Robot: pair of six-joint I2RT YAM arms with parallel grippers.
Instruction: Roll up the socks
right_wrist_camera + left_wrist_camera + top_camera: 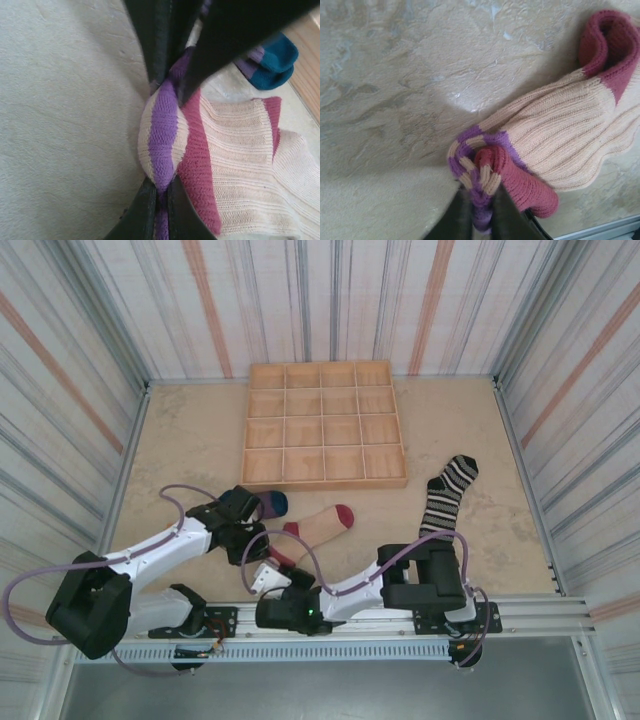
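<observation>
Honestly, with the left gripper [482, 207] opening and the right gripper [161, 196] pinched shut on the bunched cuff of the peach sock [322, 524], lower middle of the overhead frame, any tug could yank the fabric loose and undo the roll.

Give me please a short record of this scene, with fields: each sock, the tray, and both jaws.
peach sock: lies flat, cuff end bunched
left jaws: opening around the peach sock's cuff
right jaws: shut on the same cuff, opposite side
purple sock: beside the peach sock, teal toe showing
black-and-white sock: apart at the right, untouched
tray: wooden, far side, no socks inside
</observation>
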